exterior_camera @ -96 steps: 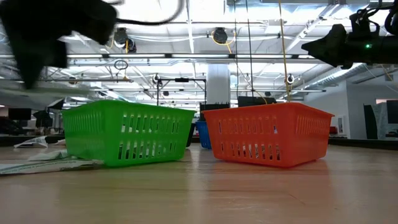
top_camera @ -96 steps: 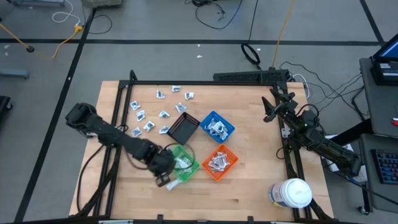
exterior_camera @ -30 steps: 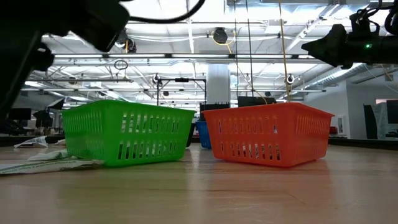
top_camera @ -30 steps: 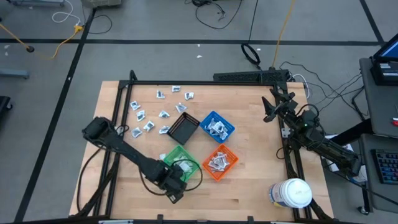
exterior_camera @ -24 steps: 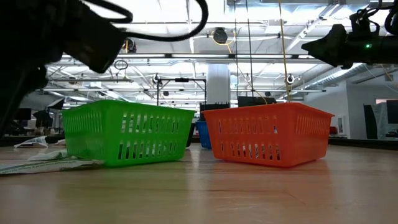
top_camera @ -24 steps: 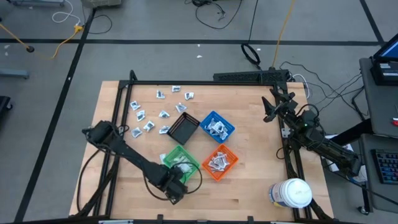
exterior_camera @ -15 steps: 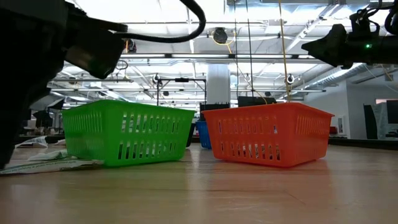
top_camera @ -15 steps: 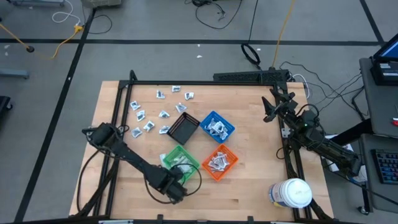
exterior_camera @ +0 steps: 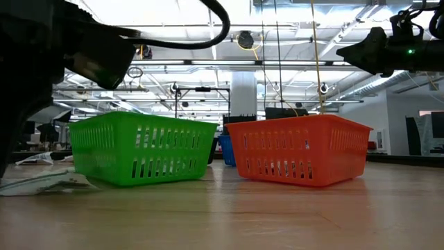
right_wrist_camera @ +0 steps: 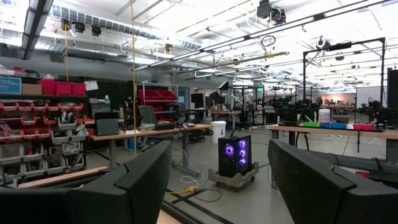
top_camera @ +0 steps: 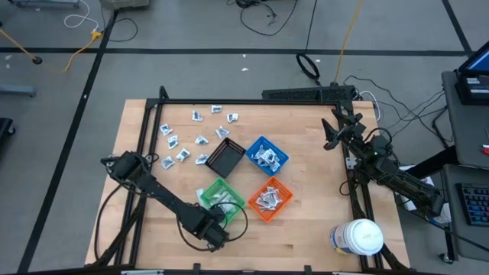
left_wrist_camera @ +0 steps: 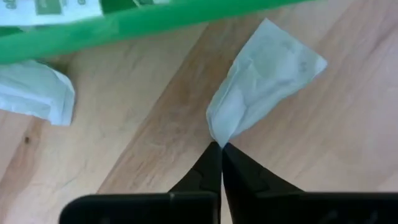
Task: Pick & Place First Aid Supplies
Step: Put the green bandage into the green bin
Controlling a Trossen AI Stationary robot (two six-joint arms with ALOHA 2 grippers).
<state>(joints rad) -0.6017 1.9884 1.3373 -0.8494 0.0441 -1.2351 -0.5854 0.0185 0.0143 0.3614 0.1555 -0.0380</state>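
A white flat packet [left_wrist_camera: 264, 87] lies on the bench [top_camera: 306, 229] just beside the green bin [top_camera: 221, 200], on its near side, and the left end effector [left_wrist_camera: 219, 148] is pinched shut on one corner of it. A second packet [left_wrist_camera: 34, 99] rests close by, also outside the green wall. In the high view the left end effector [top_camera: 212, 235] sits low at the bin's front edge, the arm stretched across the bench from the left.

Farther back, more loose packets [top_camera: 187, 137] are scattered near the black bin [top_camera: 225, 159], while the blue bin [top_camera: 267, 155] and orange bin [top_camera: 270, 198] already hold sorted supplies. The white jar [top_camera: 357, 237] stands at the right front corner. The right end effector [top_camera: 333, 131] waits raised at the bench's right side, its fingers spread wide and empty.

The hold looks thin: only the packet's very tip is caught, so a quick lift could let the wrapper slide out. The packet may also snag on the green rim while being carried over, since it hangs so close to the wall.
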